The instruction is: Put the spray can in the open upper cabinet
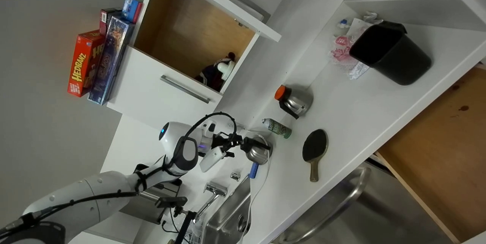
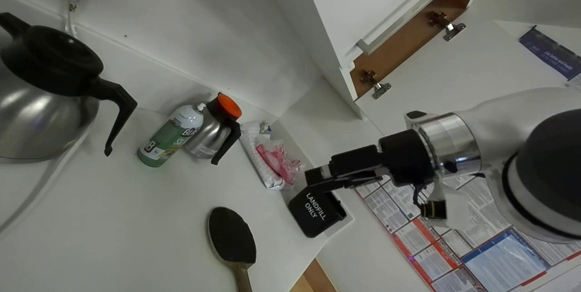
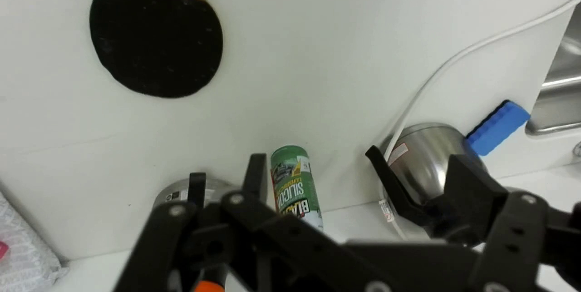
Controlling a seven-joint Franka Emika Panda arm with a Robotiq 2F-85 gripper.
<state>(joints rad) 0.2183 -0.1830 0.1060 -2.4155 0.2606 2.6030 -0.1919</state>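
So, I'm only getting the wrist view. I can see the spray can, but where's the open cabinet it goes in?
Observer: In an exterior view, the cabinet hangs above the counter.
Visitor: Is there anything inside it?
Observer: Yes, a dark thing with a white piece against it; I can't tell what they are.
Visitor: And what's near that crinkly white thing at the left edge of my picture?
Observer: A black bin; an exterior view shows it's marked LANDFILL ONLY.
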